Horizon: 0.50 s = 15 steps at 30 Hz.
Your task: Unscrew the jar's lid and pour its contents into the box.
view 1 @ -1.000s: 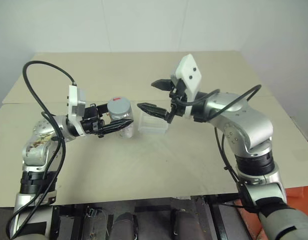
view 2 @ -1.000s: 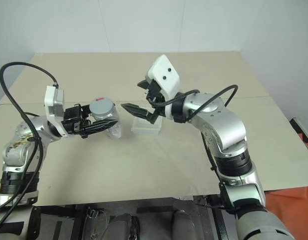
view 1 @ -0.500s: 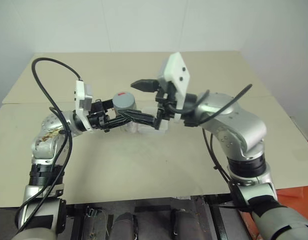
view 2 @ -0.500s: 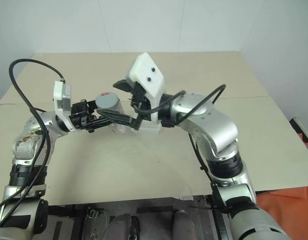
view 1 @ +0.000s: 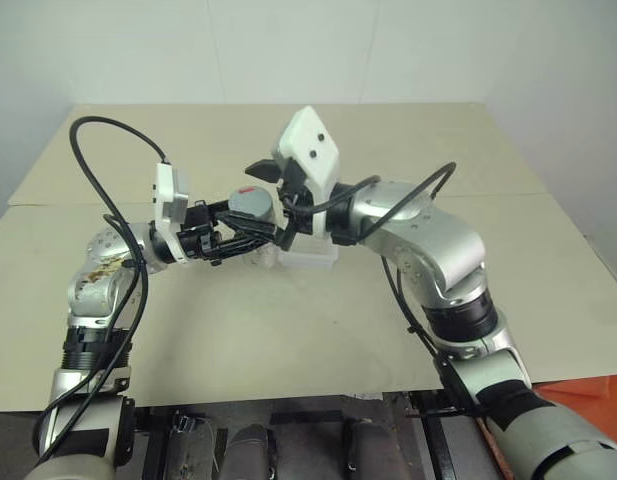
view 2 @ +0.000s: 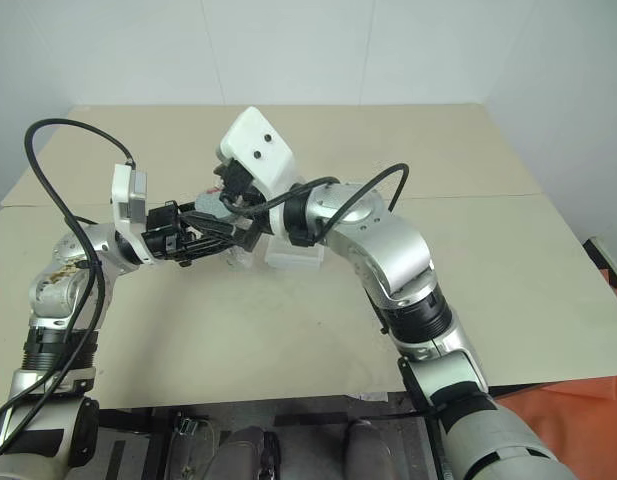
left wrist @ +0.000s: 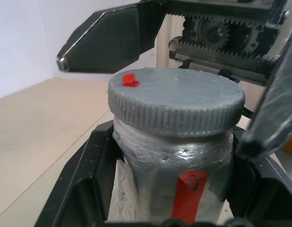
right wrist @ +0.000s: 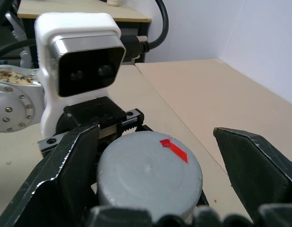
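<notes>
Pale walls close in a beige table (view 1: 408, 330), and over its middle the two arms meet; the left gripper (view 1: 250, 232) is clamped on the jar (left wrist: 172, 170), holding it upright and, as far as I can judge, lifted a little off the surface; the silvery body sits snug between the black fingers with its red stripe facing the left wrist's camera. Screwed on top is the lid (left wrist: 176, 101), grey and ribbed at the edge, with its small red mark showing; it looks fully seated, nothing unscrewed yet. From the other side the right gripper (right wrist: 157, 163) reaches across, jaws spread wide, one finger on either side of the lid and neither touching it. Just beside the jar, on the table under the right wrist, lies the box (view 1: 310, 257), clear and shallow; of the contents I can see nothing, shut away inside as they must be.

To my eye the step in hand is the approach to the lid; the next move calls for closing those fingers squarely on the ribbed rim, then turning while the left grip holds the body firm; a loose bite would likely slip on the cap.
</notes>
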{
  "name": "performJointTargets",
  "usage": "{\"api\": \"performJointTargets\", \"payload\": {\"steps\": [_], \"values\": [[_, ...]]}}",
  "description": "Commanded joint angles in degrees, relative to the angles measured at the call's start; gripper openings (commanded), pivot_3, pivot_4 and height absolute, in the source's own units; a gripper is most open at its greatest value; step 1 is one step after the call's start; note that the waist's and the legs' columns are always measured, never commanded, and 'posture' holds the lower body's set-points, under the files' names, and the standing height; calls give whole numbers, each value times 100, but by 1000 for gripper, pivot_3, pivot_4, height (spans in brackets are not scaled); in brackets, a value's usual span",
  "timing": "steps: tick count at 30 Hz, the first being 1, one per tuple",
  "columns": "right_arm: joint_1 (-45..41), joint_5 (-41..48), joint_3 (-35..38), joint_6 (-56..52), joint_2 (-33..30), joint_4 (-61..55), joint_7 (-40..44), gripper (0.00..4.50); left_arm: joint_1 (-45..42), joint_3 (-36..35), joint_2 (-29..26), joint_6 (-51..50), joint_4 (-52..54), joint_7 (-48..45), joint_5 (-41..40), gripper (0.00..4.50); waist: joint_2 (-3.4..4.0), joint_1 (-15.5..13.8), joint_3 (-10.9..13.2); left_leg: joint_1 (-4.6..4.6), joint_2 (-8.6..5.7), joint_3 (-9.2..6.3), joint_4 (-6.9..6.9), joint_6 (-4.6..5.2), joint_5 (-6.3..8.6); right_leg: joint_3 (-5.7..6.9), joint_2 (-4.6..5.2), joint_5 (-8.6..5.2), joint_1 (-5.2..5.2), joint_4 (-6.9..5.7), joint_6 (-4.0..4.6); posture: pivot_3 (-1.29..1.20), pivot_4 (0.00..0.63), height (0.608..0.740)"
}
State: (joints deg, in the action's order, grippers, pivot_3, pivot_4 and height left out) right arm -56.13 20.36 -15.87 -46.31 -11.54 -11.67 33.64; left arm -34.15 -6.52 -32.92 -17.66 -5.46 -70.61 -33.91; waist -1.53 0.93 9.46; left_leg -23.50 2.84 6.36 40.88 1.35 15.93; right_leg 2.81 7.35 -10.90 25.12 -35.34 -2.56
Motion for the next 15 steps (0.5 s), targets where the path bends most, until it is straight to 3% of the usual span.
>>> {"api": "performJointTargets", "payload": {"steps": [1, 15], "values": [[-180, -108, 58, 169, 54, -42, -51, 4474, -59, -126, -27, 72, 147, -4, -96, 2713, 0, 2, 0, 0, 0, 0, 0, 0, 0, 0, 0, 0, 0, 0, 0, 0, 150, 740], [126, -88, 467, 267, -500, -145, 183, 4474, 33, -219, -169, 49, 200, -67, -158, 2713, 0, -1, 0, -1, 0, 0, 0, 0, 0, 0, 0, 0, 0, 1, 0, 0, 150, 740]]}}
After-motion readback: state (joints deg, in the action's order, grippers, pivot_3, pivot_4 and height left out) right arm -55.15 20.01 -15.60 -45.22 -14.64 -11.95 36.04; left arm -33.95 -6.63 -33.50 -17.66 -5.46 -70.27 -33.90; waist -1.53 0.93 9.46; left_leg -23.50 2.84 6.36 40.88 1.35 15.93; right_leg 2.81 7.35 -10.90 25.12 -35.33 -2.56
